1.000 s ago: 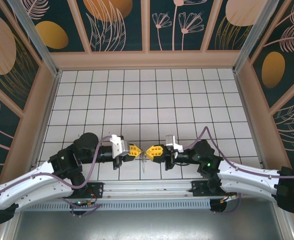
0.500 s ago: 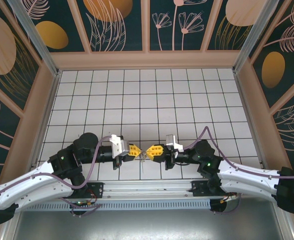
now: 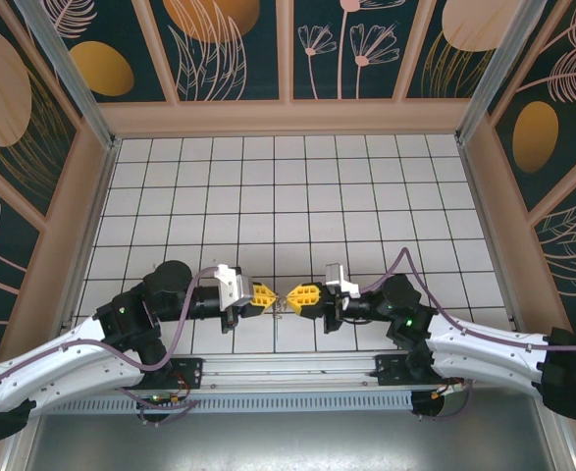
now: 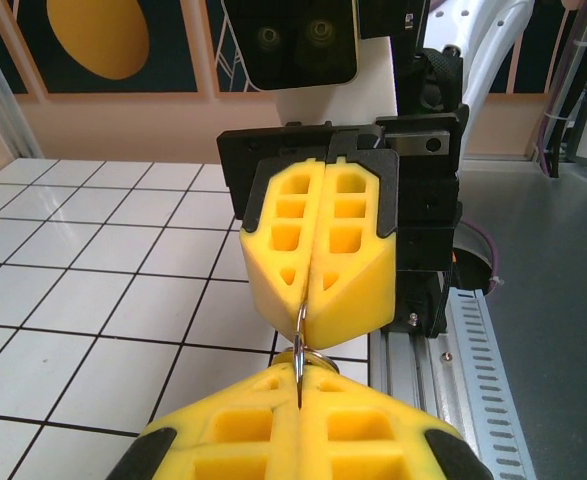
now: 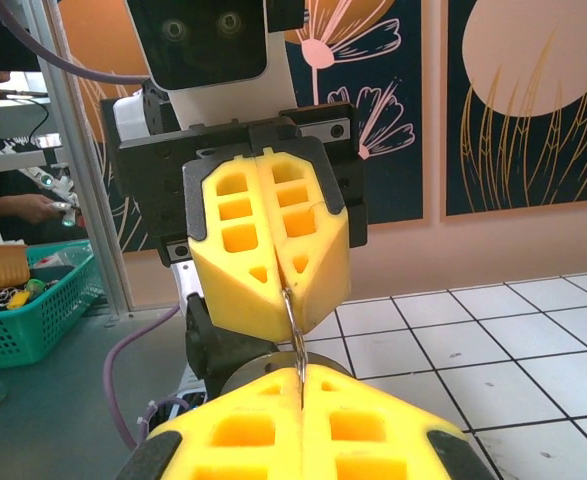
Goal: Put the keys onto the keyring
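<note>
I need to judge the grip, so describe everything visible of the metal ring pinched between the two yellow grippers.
The metal ring is thin, silvery wire, seen nearly edge-on as an upright sliver with a small curve bulging beside it. It hangs in the air above the white tiled table. The left gripper and the right gripper, both shut, clamp it from opposite sides, tips almost meeting. Whether keys hang on it is too small to tell.

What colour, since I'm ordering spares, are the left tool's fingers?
Bright yellow, with moulded pockets; the left tool shows best in the right wrist view.
</note>
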